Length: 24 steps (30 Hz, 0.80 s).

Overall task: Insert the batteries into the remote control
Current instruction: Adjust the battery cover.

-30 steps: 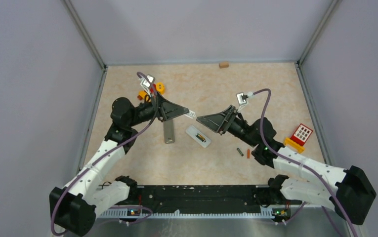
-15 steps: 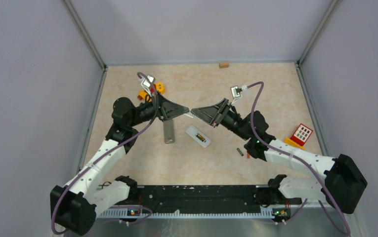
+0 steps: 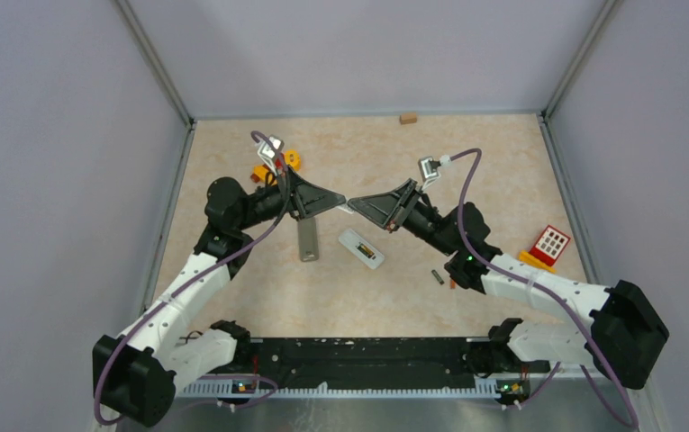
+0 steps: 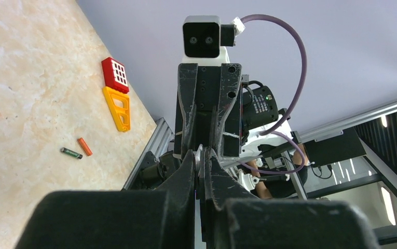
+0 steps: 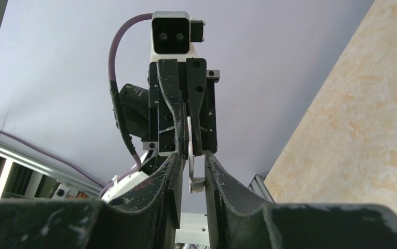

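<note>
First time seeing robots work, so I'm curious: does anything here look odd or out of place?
Yes. Above the table, the left gripper pinches a small white piece while the jaws of the right gripper flank it, tip to tip. Meanwhile a dark battery and an orange battery lie loose beside the right arm, outside the open remote.

Jaws tip-to-tip, mutual obstacles; white remote (image 3: 361, 248) unobstructed.

2 loose batts (image 4: 70, 152), 1 remote (image 3: 361, 248)
</note>
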Each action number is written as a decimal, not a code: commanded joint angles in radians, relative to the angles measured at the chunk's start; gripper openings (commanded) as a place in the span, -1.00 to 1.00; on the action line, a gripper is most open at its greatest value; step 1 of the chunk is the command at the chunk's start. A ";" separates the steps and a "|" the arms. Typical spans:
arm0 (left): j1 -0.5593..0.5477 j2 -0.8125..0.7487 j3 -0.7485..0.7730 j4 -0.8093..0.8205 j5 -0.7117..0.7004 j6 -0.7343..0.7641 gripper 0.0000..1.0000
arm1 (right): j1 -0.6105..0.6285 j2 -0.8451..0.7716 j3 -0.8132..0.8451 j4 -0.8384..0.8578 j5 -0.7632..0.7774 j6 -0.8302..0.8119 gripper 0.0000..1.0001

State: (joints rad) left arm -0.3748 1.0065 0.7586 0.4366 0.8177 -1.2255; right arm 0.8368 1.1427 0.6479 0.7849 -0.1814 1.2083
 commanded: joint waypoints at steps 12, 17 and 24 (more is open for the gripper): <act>0.001 0.015 -0.022 0.061 -0.024 0.005 -1.00 | 0.011 0.002 -0.008 0.044 -0.039 0.043 -0.50; 0.001 0.020 -0.022 0.062 -0.023 0.006 -1.00 | 0.010 -0.004 -0.023 0.047 -0.032 0.057 -0.89; 0.006 -0.015 -0.015 -0.119 -0.086 0.134 0.76 | 0.011 -0.062 -0.045 -0.130 0.040 0.021 -1.00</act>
State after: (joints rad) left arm -0.3744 1.0233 0.7403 0.4320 0.7986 -1.2034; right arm 0.8371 1.1404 0.6128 0.7528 -0.1917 1.2572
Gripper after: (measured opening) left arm 0.736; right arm 0.058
